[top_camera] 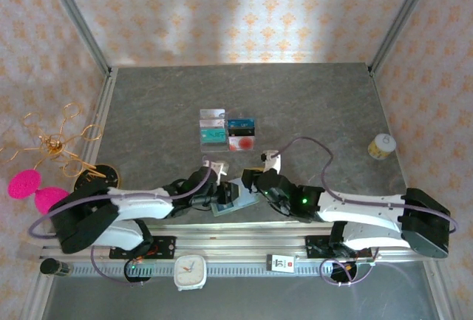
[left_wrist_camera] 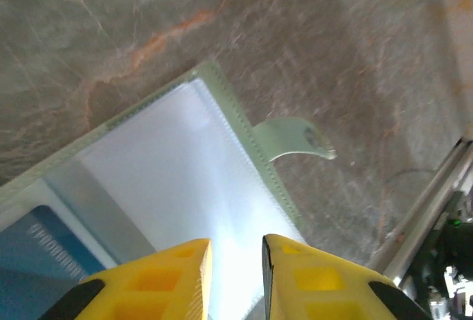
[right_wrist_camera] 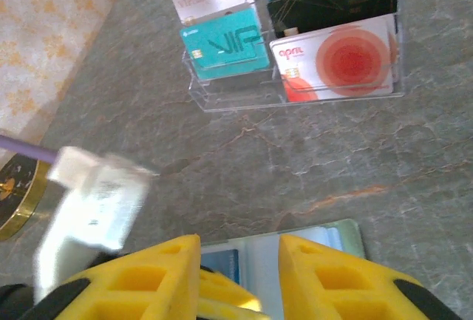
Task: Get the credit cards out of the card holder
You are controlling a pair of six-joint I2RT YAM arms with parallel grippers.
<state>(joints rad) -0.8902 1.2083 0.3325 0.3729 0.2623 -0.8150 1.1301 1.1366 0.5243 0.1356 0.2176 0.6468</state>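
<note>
The card holder (top_camera: 231,202) lies open near the table's front edge, between both grippers. In the left wrist view its green stitched rim (left_wrist_camera: 235,124) frames pale clear sleeves, and a closing tab (left_wrist_camera: 295,137) sticks out to the right. A blue credit card (left_wrist_camera: 37,250) sits in a sleeve at the lower left. My left gripper (left_wrist_camera: 236,261) hovers over the sleeves, jaws a narrow gap apart with nothing between them. My right gripper (right_wrist_camera: 240,250) stands open above the card holder (right_wrist_camera: 347,233), where a blue credit card (right_wrist_camera: 225,261) shows between the fingers. The grippers (top_camera: 214,198) (top_camera: 250,187) nearly meet over it.
A clear stand (top_camera: 228,129) (right_wrist_camera: 295,91) with several white, teal, dark and red-and-white cards is behind the card holder. A white clock (top_camera: 190,272) sits on the front rail. A yellow roll (top_camera: 381,145) lies at the right; a gold wire ornament (top_camera: 55,143) at the left.
</note>
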